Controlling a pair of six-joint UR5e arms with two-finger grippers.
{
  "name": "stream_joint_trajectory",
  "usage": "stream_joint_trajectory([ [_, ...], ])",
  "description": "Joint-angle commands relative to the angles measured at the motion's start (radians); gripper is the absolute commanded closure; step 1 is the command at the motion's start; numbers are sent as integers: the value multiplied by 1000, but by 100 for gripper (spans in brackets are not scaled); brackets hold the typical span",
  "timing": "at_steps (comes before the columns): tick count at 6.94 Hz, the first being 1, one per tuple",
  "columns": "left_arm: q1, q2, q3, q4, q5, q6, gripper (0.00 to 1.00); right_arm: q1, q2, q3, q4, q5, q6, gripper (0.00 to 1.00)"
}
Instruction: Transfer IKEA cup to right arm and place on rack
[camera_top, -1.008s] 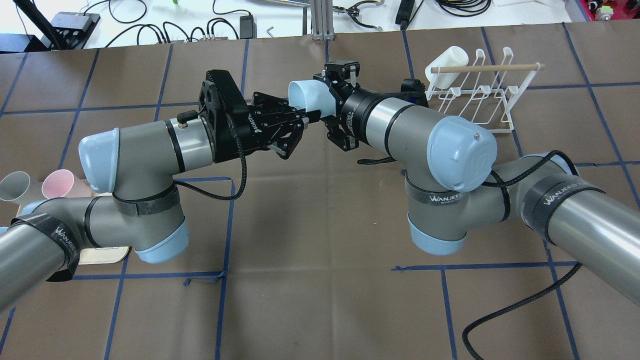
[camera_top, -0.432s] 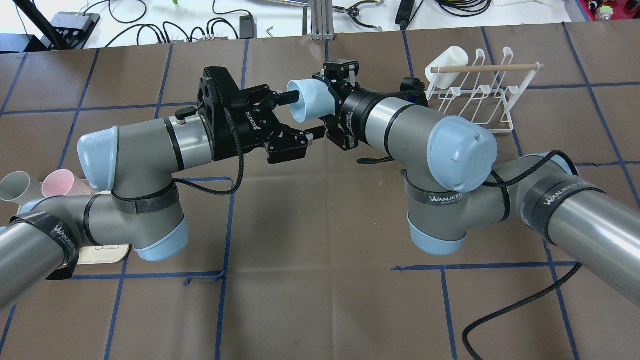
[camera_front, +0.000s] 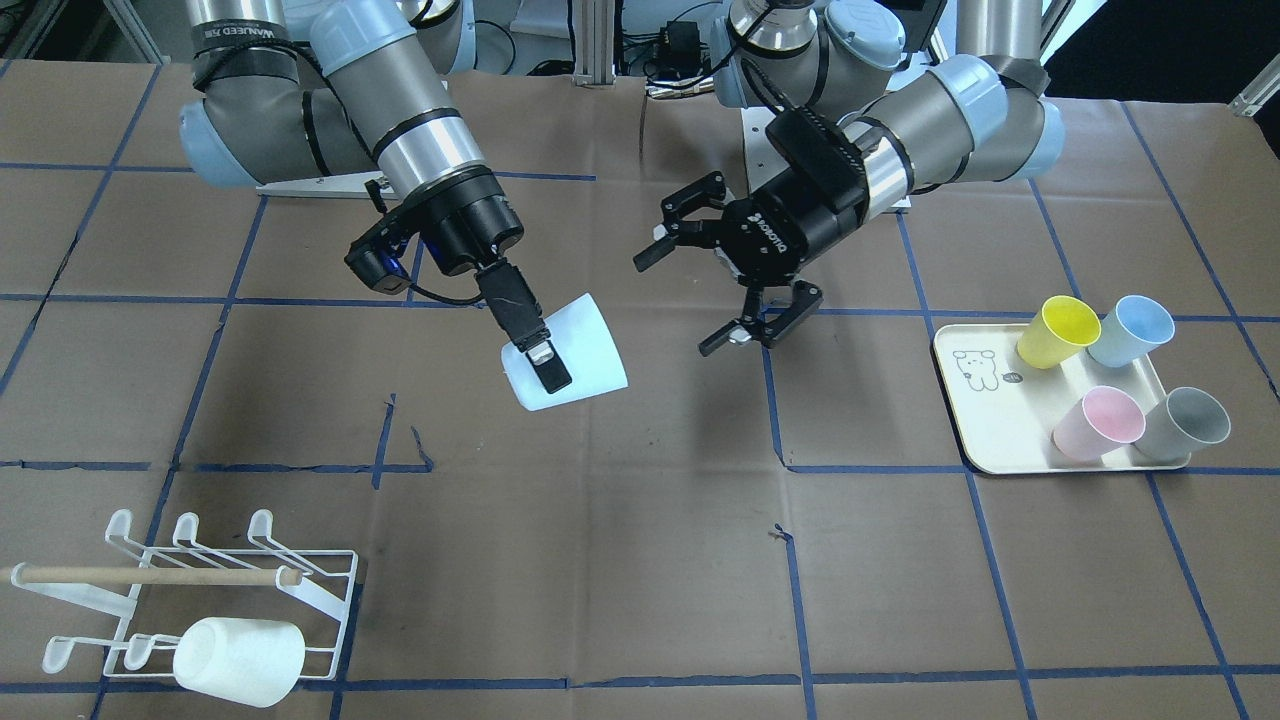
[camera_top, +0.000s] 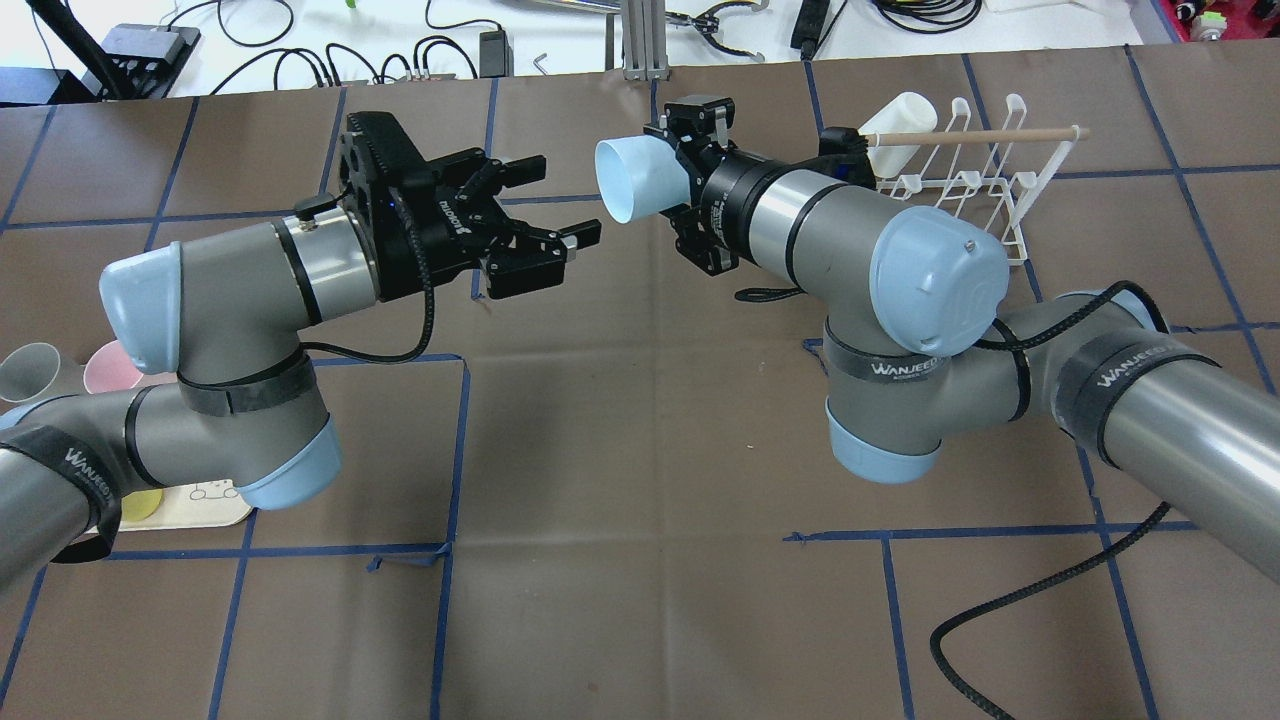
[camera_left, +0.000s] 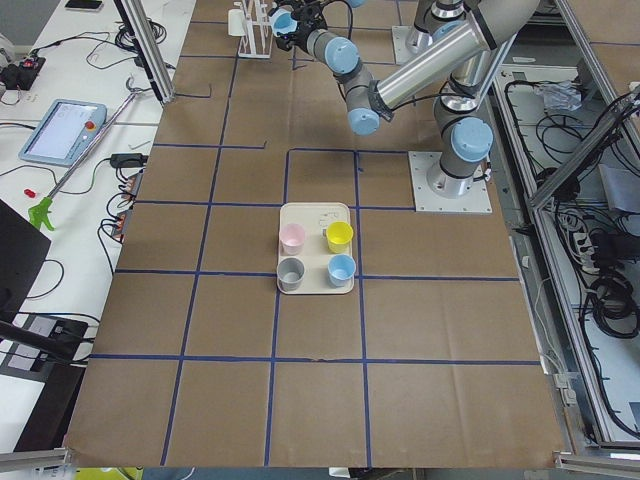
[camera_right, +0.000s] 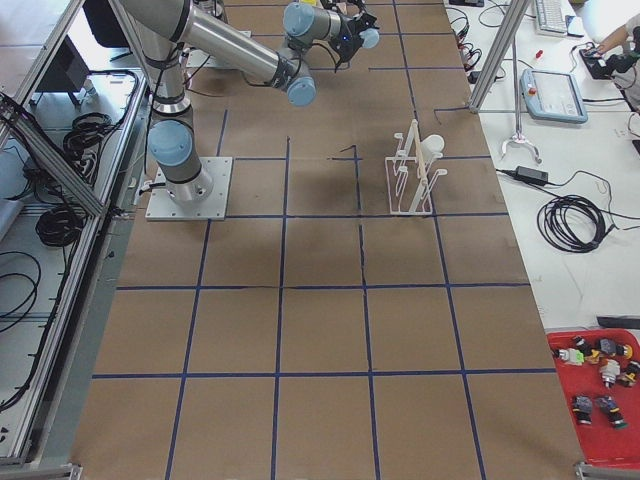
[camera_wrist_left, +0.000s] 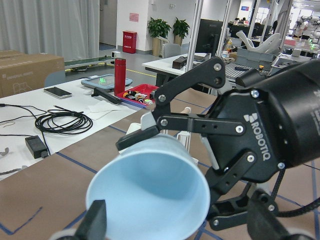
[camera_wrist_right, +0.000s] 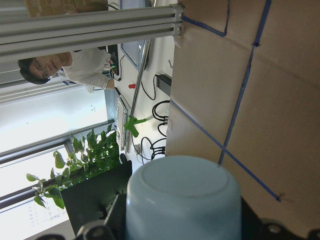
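A light blue cup (camera_top: 640, 180) lies sideways in the air, held by my right gripper (camera_top: 672, 188), which is shut on its base end. In the front-facing view the cup (camera_front: 575, 352) hangs above the table's middle in my right gripper (camera_front: 545, 368). My left gripper (camera_top: 565, 200) is open and empty, a short gap to the left of the cup's open mouth. It also shows open in the front-facing view (camera_front: 680, 305). The left wrist view looks into the cup's mouth (camera_wrist_left: 150, 195). The white wire rack (camera_top: 980, 135) with its wooden dowel stands at the far right behind the right arm.
A white cup (camera_front: 238, 660) hangs on the rack (camera_front: 150, 575). A cream tray (camera_front: 985, 420) on my left side holds yellow (camera_front: 1058, 330), blue (camera_front: 1130, 330), pink (camera_front: 1098, 422) and grey (camera_front: 1185, 425) cups. Cables lie beyond the table's far edge.
My left gripper opened, let go of the blue cup and drew back to the left. My right gripper kept the cup and shifted it slightly to the right.
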Motion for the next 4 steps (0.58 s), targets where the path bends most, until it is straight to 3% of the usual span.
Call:
stream_joint_trajectory([
  [1, 94, 66, 10, -133, 33, -4, 1, -115, 18, -33, -20, 2, -210, 90],
  [2, 93, 100, 34, -226, 238, -10, 1, -164, 34, -49, -40, 0, -299, 90],
  [4, 82, 138, 217, -614, 576, -175, 1, -244, 87, -75, -93, -49, -502, 90],
])
